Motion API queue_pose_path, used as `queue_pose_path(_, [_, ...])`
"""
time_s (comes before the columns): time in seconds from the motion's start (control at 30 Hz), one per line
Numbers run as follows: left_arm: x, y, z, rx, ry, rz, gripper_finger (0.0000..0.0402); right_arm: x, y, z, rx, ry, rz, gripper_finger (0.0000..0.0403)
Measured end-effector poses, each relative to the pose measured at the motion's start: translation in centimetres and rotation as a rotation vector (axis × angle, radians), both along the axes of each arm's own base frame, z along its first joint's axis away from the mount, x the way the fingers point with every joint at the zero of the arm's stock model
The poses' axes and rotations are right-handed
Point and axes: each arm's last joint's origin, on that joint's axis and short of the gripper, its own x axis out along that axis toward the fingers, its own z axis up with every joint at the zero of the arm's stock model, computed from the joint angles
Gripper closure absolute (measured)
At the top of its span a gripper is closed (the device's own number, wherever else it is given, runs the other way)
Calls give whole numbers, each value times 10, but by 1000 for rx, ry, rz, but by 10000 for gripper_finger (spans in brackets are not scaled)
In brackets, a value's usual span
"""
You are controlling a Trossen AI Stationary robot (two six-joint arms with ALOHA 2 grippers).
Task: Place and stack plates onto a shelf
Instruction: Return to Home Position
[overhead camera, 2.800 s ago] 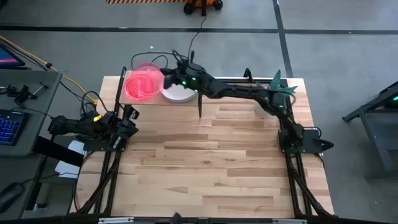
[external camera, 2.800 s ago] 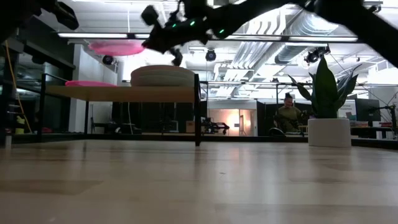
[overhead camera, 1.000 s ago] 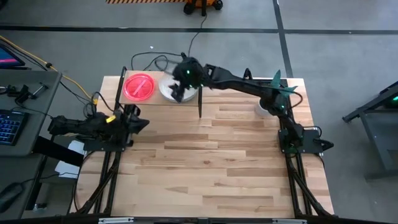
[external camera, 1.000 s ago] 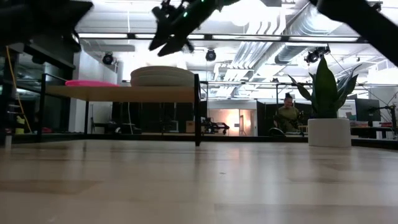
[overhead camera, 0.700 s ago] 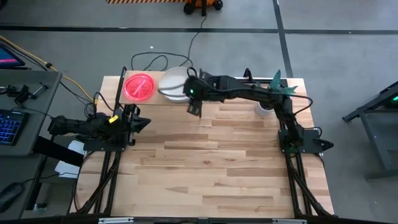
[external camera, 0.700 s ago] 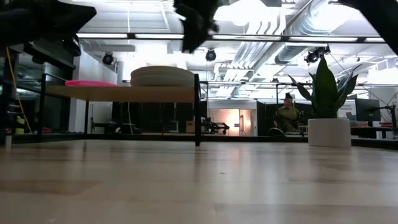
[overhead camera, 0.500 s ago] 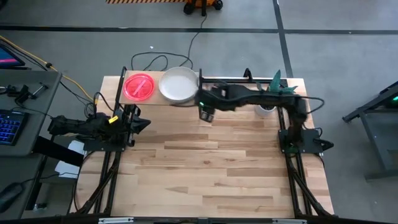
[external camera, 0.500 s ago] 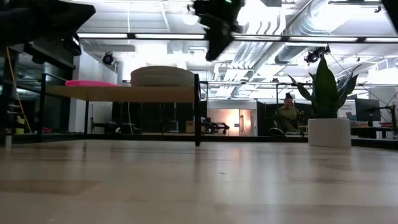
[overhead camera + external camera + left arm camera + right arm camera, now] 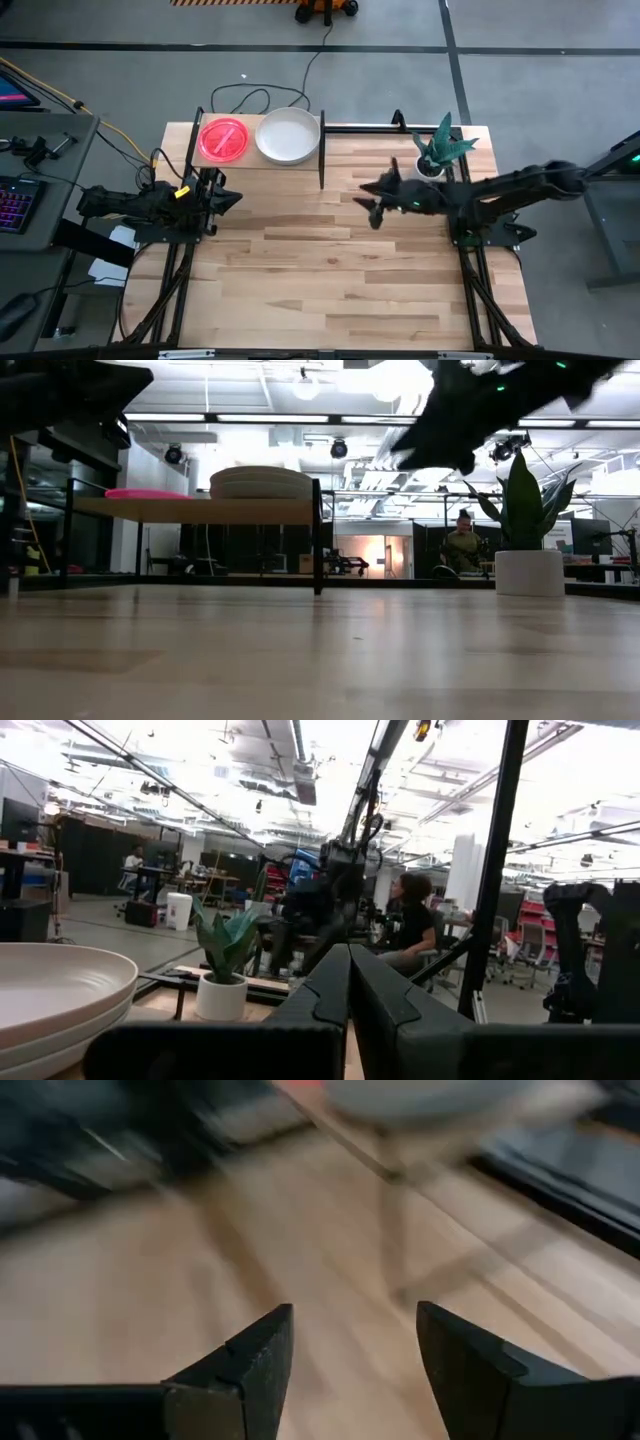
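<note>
The shelf [image 9: 252,162] stands at the table's far left on thin black posts. On its left half lies a stack of translucent pink plates [image 9: 223,139], flat on the board. A pale stack of plates [image 9: 288,136] rests on its right half, also in the low view [image 9: 262,482]. My right gripper [image 9: 368,205] hangs open and empty over the table's right middle, well clear of the shelf; its wrist view [image 9: 355,1350] shows only bare wood between the fingers. My left gripper [image 9: 228,198] waits shut at the left edge, near the shelf's near side.
A small potted plant [image 9: 432,160] in a white pot stands at the far right, just beyond my right arm. Bare plank tabletop [image 9: 330,280] spreads across the middle and near side. A person sits in the room beyond the table [image 9: 463,545].
My right gripper has drawn back from above the pale stack on the shelf, swinging toward the table's right edge and somewhat toward the near side, now part open and empty. Both stacks have stayed in place.
</note>
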Motion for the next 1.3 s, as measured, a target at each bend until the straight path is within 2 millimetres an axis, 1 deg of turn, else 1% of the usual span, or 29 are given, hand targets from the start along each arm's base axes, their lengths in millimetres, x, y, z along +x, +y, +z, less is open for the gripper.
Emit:
queue_pose_path(0.1, [0, 0, 0, 0, 0, 0, 401, -9, 10, -12, -12, -219, 103, 208])
queue_pose_path(0.17, [0, 0, 0, 0, 0, 0, 401, -15, 14, -19, -38, -303, 133, 208])
queue_pose_path(0.23, [0, 0, 0, 0, 0, 0, 401, -19, 17, -23, -57, -337, 150, 208])
queue_pose_path(0.33, [0, 0, 0, 1, 2, 0, 401, -20, 18, -25, -84, -336, 166, 208])
queue_pose_path(0.57, [1, 0, -2, 14, 24, 4, 401, -17, 19, -18, -134, -344, 177, 208])
queue_pose_path(0.87, [2, 0, -5, 24, 60, 5, 401, -17, 19, -18, -139, -339, 177, 208])
queue_pose_path(1.1, [5, -4, -19, 109, 195, -89, 401, -17, 19, -19, -118, -331, 174, 208])
queue_pose_path(1.3, [5, -3, -24, 132, 250, -80, 401, -17, 20, -22, -122, -305, 180, 208])
